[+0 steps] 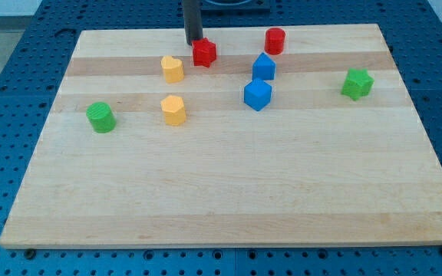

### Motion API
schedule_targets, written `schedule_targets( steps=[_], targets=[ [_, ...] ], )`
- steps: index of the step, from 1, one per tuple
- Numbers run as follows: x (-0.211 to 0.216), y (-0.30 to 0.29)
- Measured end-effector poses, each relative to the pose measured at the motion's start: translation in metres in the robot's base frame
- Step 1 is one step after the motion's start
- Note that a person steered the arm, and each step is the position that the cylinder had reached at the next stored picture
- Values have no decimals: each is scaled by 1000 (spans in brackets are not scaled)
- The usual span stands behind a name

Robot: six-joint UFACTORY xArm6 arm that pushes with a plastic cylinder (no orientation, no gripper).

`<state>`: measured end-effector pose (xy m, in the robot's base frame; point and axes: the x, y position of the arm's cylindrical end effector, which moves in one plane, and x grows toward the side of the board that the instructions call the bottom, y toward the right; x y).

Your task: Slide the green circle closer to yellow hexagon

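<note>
Green circle awaiting push; tip parked at the far edge.
Green circle (100, 117) sits near the board's left edge, yellow hexagon (173, 110) to its right, apart. My tip (194, 42), a bare rod holding nothing, touches the red block (204, 52); recommend rounding to the circle's left side and pushing rightward.

A single camera looks down at a slant from in front of the pale wooden desk (229, 199), facing toward its far edge at the view's top. It stands far enough back to take in almost the whole desk, with blue perforated base plate (6, 138) showing around it. The far edge looks narrower than the near one.
</note>
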<state>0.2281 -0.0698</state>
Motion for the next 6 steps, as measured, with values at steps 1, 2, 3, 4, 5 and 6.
schedule_targets(
  steps=[1,2,3,4,5,6],
  targets=[
    [-12,0],
    [-24,-8],
    [-14,-58],
    [14,-106],
    [19,-117],
    [19,-123]
  ],
)
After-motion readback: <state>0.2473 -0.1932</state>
